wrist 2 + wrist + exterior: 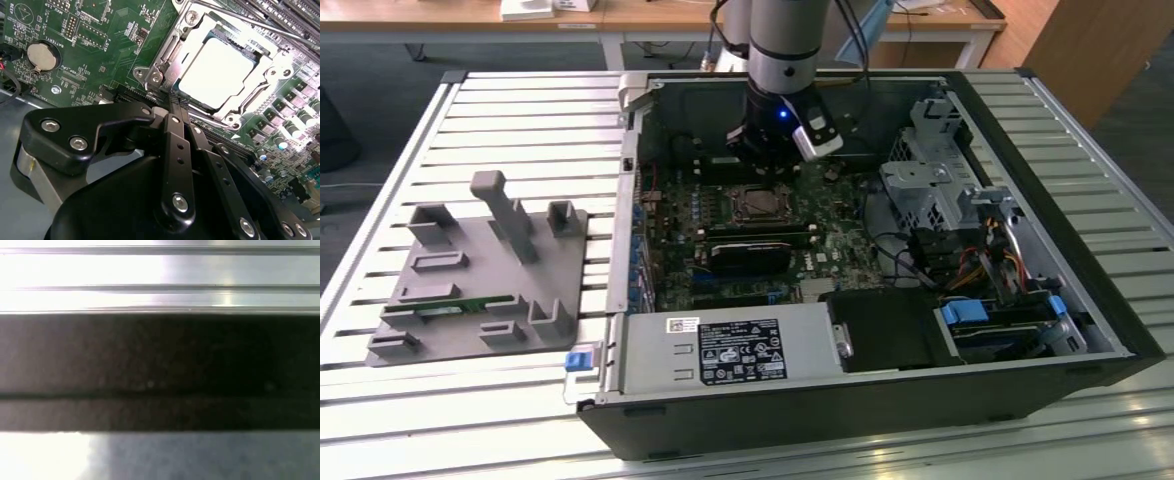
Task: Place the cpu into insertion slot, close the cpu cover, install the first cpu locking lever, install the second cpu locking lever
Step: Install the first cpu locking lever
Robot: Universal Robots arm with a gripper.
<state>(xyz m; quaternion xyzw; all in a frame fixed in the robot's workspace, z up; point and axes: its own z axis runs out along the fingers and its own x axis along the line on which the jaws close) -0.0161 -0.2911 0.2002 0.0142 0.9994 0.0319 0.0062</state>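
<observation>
The cpu (220,70) lies flat in the insertion slot (758,203), its pale metal face showing bright. The silver cpu cover (272,75) is down around it, framing the chip. A thin locking lever (250,24) runs along one side of the socket. My gripper (175,99) is shut, its two black fingers (176,150) pressed together with nothing seen between them. The tips sit right at the socket's edge beside a silver latch part (159,75). In the exterior view the gripper (758,172) hangs just behind the socket inside the open computer case.
A black graphics card (750,255) lies in front of the socket, with the power supply (727,350) nearer still. A drive cage (934,190) and cables fill the exterior view's right. A grey fixture tray (480,270) sits on the slatted table. A coin battery (44,55) is on the board.
</observation>
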